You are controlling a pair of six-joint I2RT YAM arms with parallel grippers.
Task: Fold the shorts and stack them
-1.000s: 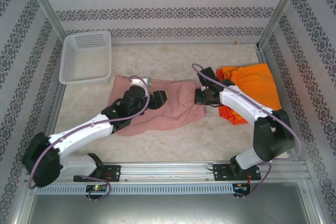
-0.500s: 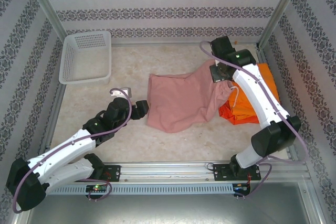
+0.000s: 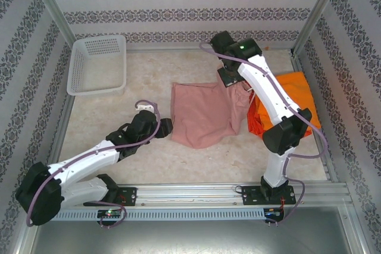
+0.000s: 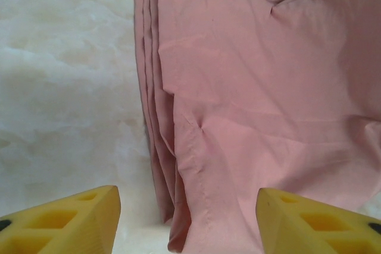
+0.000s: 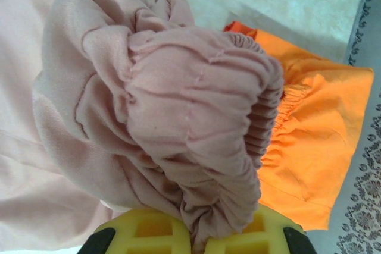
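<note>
Pinching the gathered waistband (image 5: 196, 87) of the dusty pink shorts (image 3: 205, 114), the right gripper (image 3: 229, 80) held that end raised (the rest lay flat mid-table (image 3: 119, 147)). The left gripper (image 3: 166, 127) sat low at their left edge, fingers spread, gripping nothing. Beside them, at right, lay the orange shorts (image 3: 296, 90).

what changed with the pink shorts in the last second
The right pincer, shut on the pink shorts at the waistband, carried it toward the far wall, dragging them rightward. The left pincer came off them, drew back, and is open at their left edge. The orange shorts and basket stayed put.
</note>
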